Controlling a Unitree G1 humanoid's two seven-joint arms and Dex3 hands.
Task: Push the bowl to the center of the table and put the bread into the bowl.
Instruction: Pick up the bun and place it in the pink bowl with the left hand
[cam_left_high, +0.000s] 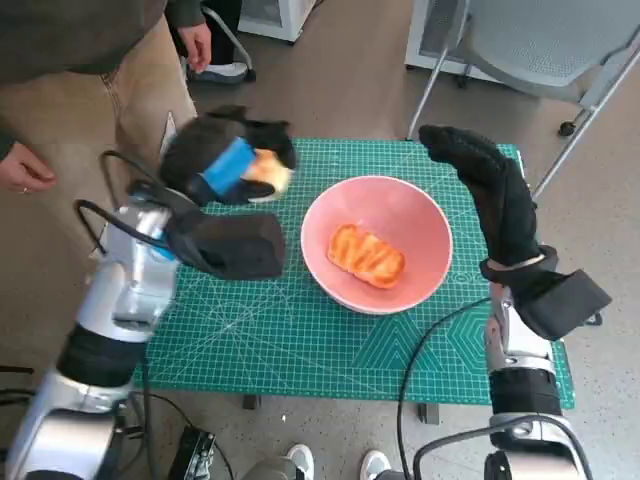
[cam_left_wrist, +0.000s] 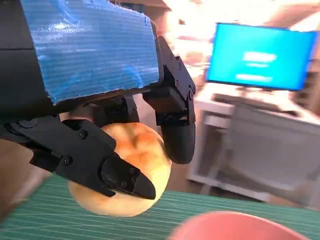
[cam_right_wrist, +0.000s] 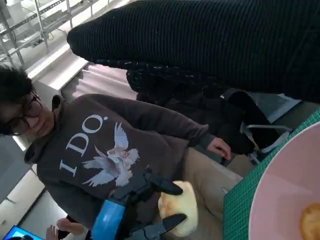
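The pink bowl (cam_left_high: 418, 215) stands near the middle of the green mat, with a glazed orange bread (cam_left_high: 366, 255) lying inside it. My left hand (cam_left_high: 225, 165) hovers over the mat's far left corner and grips a pale round bun (cam_left_high: 270, 170). In the left wrist view the black fingers (cam_left_wrist: 125, 180) clasp the bun (cam_left_wrist: 135, 165) from both sides, above the bowl's rim (cam_left_wrist: 235, 225). My right hand (cam_left_high: 492, 195) is stretched flat beside the bowl's right rim, holding nothing. The right wrist view shows the glove (cam_right_wrist: 210, 45), the bowl (cam_right_wrist: 285, 190), the left hand (cam_right_wrist: 107, 220) and the bun (cam_right_wrist: 181, 210).
A person (cam_left_high: 80, 60) stands at the table's far left corner, one hand (cam_left_high: 25, 170) close to my left arm. A grey chair (cam_left_high: 530, 45) stands behind the far right corner. Cables (cam_left_high: 430, 350) trail over the mat's front edge. Shoes (cam_left_high: 300, 462) show below the table.
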